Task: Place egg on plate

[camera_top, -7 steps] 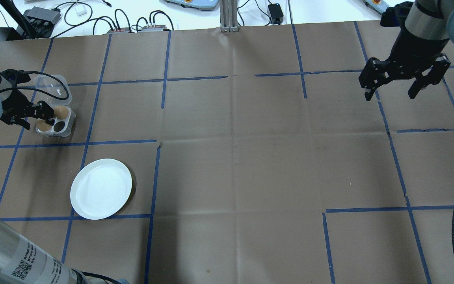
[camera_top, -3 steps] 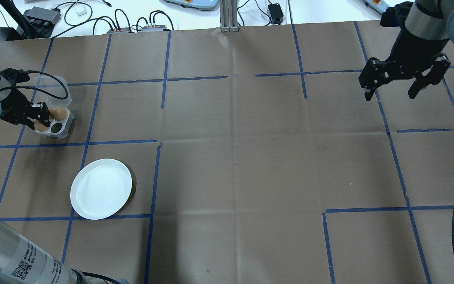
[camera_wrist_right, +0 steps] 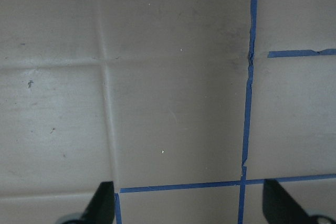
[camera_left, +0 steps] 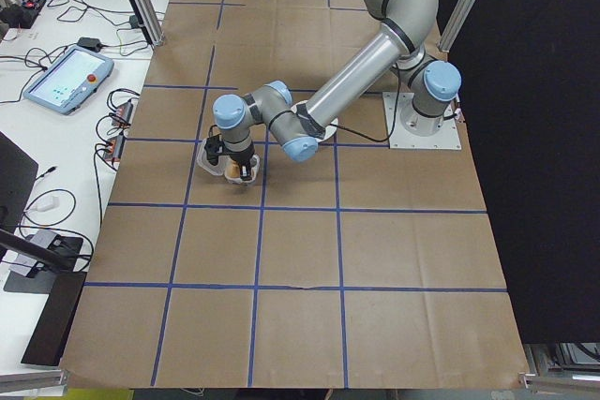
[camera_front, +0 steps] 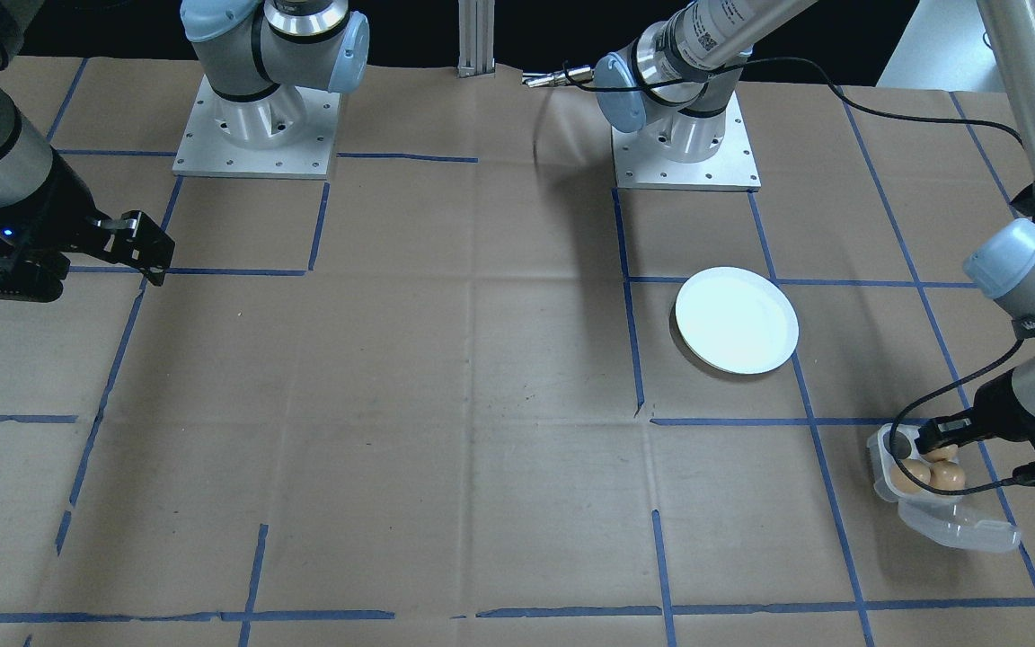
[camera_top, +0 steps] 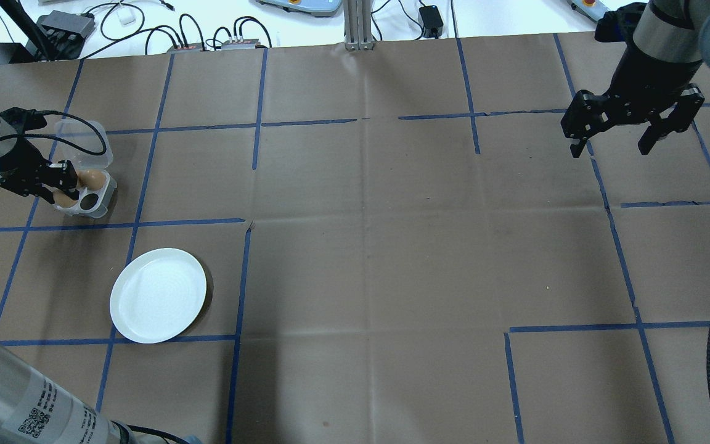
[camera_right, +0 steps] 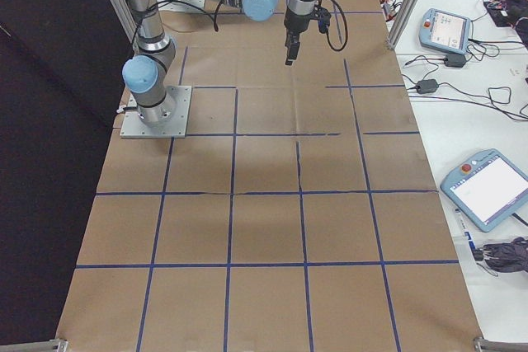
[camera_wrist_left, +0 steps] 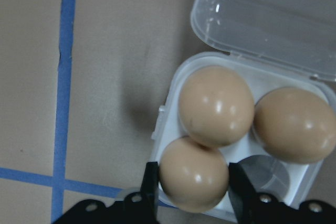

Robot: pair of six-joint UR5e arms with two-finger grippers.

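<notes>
The left gripper [camera_wrist_left: 193, 182] is clamped on an egg [camera_wrist_left: 193, 180], one black finger [camera_wrist_left: 150, 184] pressed to each side of it, at the near-left cup of a small clear egg carton [camera_top: 84, 200]. The egg has not cleared its cup. Two more eggs [camera_wrist_left: 216, 104] are seated in the far cups, and the fourth cup [camera_wrist_left: 260, 167] is seen bare. The carton's lid [camera_wrist_left: 268, 17] is laid open on its far side. The white plate [camera_top: 158, 295] is found on the brown paper near the carton, apart from it and nearer the robot, with nothing on it. The right gripper [camera_top: 614, 147] is held spread above bare paper, well away at the far right.
</notes>
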